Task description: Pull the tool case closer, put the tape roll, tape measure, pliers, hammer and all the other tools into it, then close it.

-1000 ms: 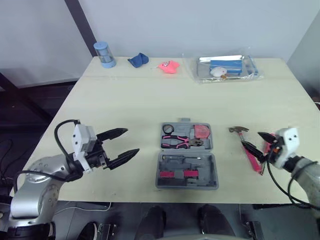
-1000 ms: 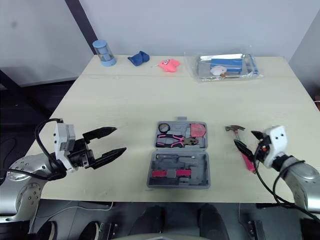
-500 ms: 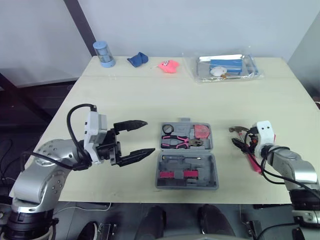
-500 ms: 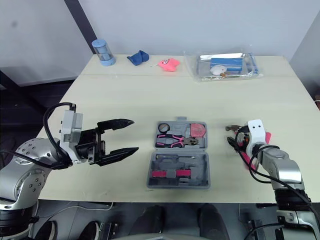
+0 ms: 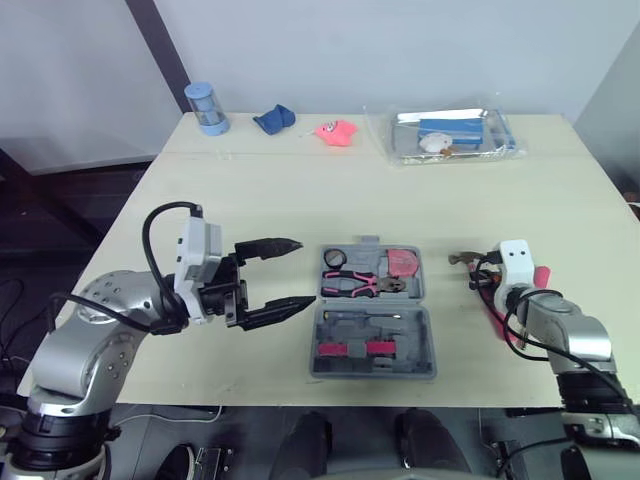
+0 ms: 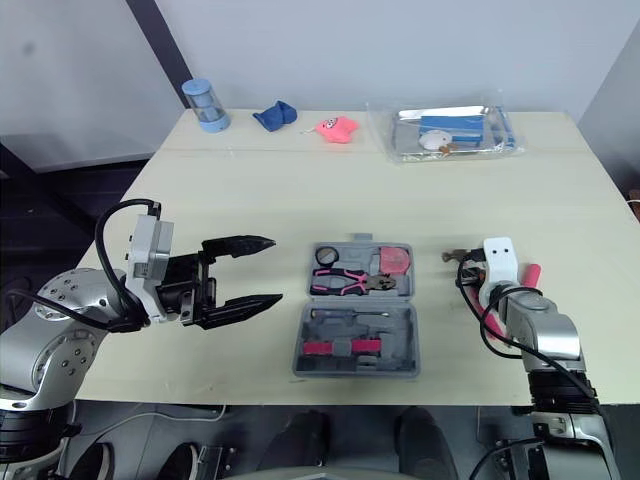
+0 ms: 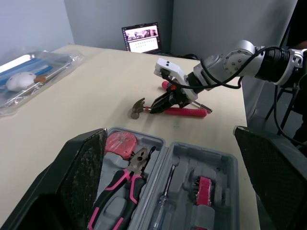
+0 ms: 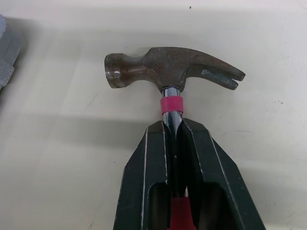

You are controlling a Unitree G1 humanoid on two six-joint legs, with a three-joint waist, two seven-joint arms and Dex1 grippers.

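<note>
The pale tabletop (image 5: 280, 190) carries the grey tool case (image 5: 372, 372), which lies open and flat with its lid half on the far side. Well beyond the tool case, toward its right, lies a clear plastic packet (image 5: 455, 135) with blue and white items inside. To the left of the tool case, just beside its left edge and above the tabletop, hangs the left end effector (image 5: 300, 272), released, its two black fingers spread wide and pointing at the case, touching nothing. To the right of the tool case and apart from it, the right end effector (image 8: 173, 125) is clenched on the hammer (image 8: 168, 69), gripping the shaft just below the steel head and its pink collar; the hammer lies on the tabletop with its head toward the case. Inside the case's far half lie the pink-handled pliers (image 5: 362, 286), with the red tape measure (image 5: 403, 262) at the far right corner and the black tape roll (image 5: 335, 258) at the far left corner. The near half holds a screwdriver (image 5: 365, 316) and a bit holder (image 5: 355, 349). Far beyond the case to its left stand a blue cylinder (image 5: 205, 108), a blue cloth (image 5: 273, 120) and a pink toy (image 5: 337, 132).
</note>
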